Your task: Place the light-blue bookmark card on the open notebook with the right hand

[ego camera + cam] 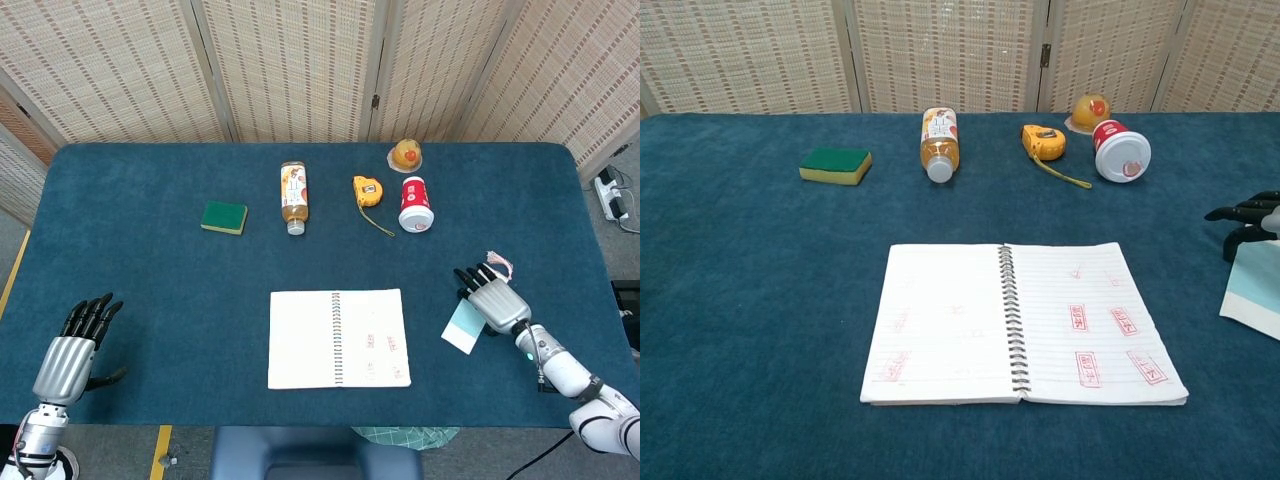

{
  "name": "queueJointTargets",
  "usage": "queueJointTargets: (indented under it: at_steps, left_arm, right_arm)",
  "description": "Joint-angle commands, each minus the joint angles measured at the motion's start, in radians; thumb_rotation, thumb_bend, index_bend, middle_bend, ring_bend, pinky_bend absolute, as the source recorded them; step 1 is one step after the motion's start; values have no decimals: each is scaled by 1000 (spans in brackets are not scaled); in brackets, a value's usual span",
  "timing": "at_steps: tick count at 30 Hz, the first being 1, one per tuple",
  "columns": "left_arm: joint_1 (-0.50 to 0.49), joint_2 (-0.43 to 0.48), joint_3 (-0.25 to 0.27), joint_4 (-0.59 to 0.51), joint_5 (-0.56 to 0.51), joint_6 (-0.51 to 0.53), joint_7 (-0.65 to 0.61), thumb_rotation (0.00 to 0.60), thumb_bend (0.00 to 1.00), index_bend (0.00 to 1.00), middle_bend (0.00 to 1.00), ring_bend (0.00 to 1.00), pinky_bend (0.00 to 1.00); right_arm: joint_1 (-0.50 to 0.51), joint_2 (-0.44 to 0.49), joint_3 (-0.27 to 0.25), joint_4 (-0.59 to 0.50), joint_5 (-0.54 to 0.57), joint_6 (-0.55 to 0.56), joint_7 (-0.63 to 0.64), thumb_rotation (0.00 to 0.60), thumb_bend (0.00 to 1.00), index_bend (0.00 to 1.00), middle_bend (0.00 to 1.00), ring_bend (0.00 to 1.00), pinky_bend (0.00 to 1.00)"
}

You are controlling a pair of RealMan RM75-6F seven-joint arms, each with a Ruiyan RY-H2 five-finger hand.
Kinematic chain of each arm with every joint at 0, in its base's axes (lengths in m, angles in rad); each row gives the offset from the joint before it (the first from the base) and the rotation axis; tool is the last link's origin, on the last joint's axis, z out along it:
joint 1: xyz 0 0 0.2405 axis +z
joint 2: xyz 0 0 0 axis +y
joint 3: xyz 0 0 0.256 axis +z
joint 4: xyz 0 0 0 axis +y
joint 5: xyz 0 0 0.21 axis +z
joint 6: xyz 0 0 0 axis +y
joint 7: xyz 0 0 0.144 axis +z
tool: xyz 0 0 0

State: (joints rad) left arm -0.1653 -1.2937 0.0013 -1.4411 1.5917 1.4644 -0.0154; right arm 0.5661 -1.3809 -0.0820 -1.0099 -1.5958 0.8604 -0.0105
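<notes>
The light-blue bookmark card [462, 326] lies flat on the blue table, right of the open spiral notebook [338, 338]. My right hand [495, 300] sits over the card's far right edge with its dark fingers closing on the card. A pink tassel [499, 264] shows just beyond the fingertips. In the chest view only the right hand's fingertips [1248, 218] show at the right edge, above the card [1252, 296], with the notebook [940, 320] in the middle. My left hand [75, 345] rests open at the near left, holding nothing.
Along the far side lie a green sponge [224, 216], a bottle on its side [293, 196], a yellow tape measure [367, 190], a red-and-white cup on its side [415, 204] and a yellow fruit on a small dish [406, 154]. The table's right edge [600, 260] is close to the right hand.
</notes>
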Motion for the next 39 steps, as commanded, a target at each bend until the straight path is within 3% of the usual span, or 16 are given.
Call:
queueJointTargets:
  at_steps: [1, 29, 39]
  left_arm:
    - [0, 1, 0, 0, 1, 1, -1, 600, 137, 99, 31, 0, 0]
    - [0, 5, 1, -1, 3, 4, -12, 600, 138, 98, 30, 0, 0]
    - [0, 6, 2, -3, 5, 4, -15, 600, 137, 99, 30, 0, 0]
  right_arm:
    - [-1, 0, -1, 2, -1, 6, 4, 600, 208, 526, 6, 0, 0]
    - [7, 7, 4, -13, 11, 31, -3, 600, 271, 642, 56, 0, 0]
    - [-4, 63, 22, -107, -13, 135, -37, 600, 271, 634, 56, 0, 0]
